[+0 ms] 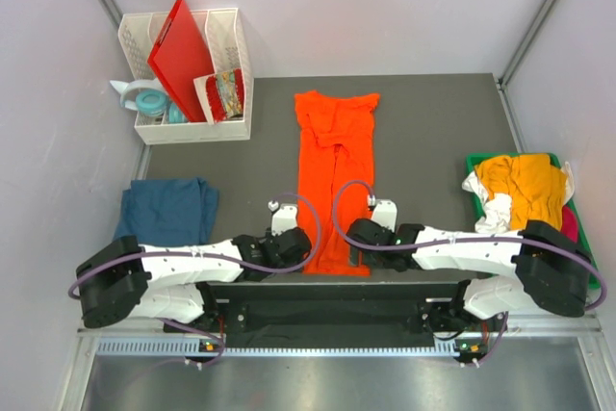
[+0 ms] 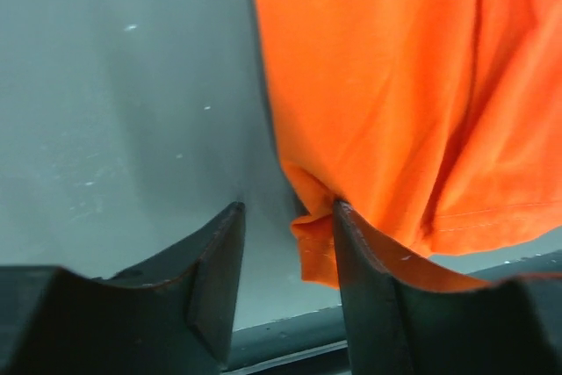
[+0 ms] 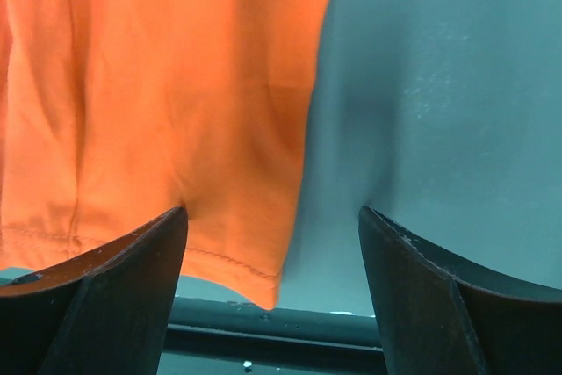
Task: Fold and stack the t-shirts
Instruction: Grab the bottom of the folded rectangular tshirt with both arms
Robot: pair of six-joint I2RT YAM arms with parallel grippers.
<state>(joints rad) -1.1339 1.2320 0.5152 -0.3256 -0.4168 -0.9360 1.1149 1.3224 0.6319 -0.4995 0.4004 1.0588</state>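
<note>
We see the orange t-shirt as soft matt cloth of fine texture, with a stitched hem. The counter looks smooth, matt and grey, with small pale scuffs. The left pincer has black matt plastic fingers, a little worn along the edges. The red board is glossy plastic.

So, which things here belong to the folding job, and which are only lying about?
For the job:
orange t-shirt
teal-blue t-shirt
mustard-yellow t-shirt
white t-shirt

Lying about:
white rack
red board
printed packet
green tray under the last two shirts
</note>
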